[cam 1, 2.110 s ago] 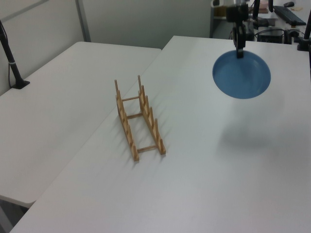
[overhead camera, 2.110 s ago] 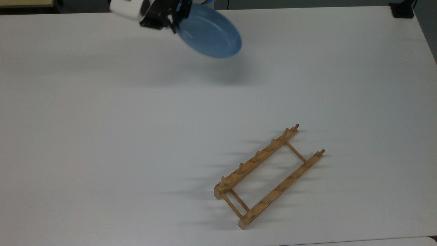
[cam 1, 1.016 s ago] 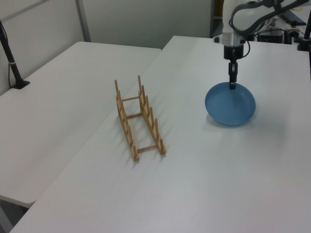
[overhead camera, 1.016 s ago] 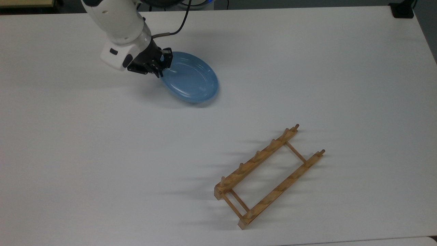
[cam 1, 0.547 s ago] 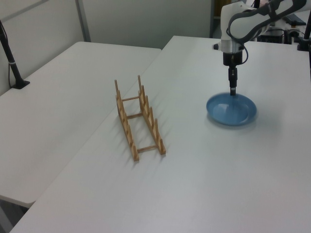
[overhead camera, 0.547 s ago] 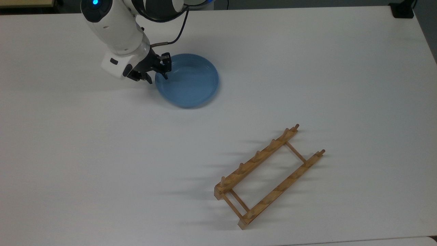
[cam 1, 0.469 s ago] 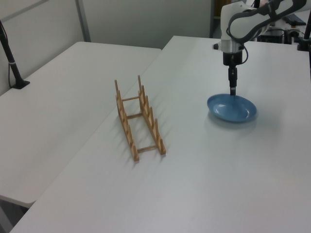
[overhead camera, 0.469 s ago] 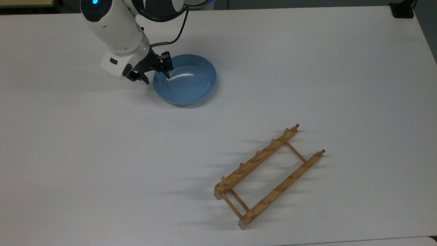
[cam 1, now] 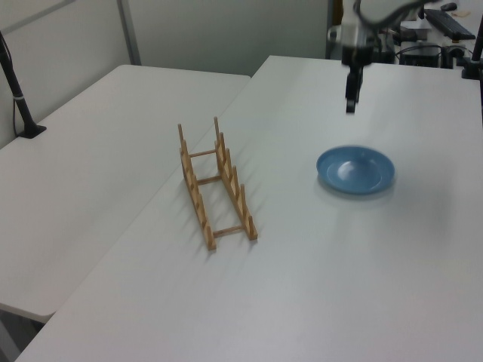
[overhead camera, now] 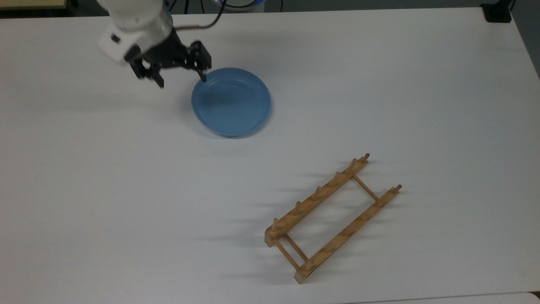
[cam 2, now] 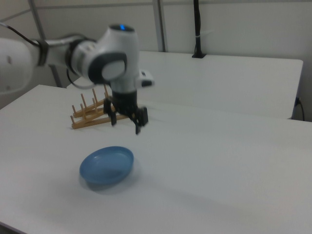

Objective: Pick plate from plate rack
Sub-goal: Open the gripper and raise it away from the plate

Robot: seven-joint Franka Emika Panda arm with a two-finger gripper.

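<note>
The round, shallow, light-blue glossy plate (overhead camera: 230, 101) is seen lying flat and face up on the white table (overhead camera: 84, 190), toward the far edge in the top view and well apart from the small light-brown wooden plate rack (overhead camera: 331, 218), which stands nearer the near edge with every slot between its upright pegs vacant. In the left view the plate (cam 1: 355, 170) rests on the table surface to the left view's right of the rack (cam 1: 215, 185), with open table between them. The black two-finger gripper (overhead camera: 180, 77) on the white arm is held above the table, just beside the plate's rim on the top view's left; its fingers are spread wide and nothing is held between them. In the right view the gripper (cam 2: 126, 124) hangs clear above the plate (cam 2: 107, 165), with a visible gap beneath the fingertips. Judged from this arrangement, the removal of the plate from the rack appears to be finished: the plate is out of the rack, set down on the table and released. Little is thought to be left beyond the arm being drawn away from the plate.
</note>
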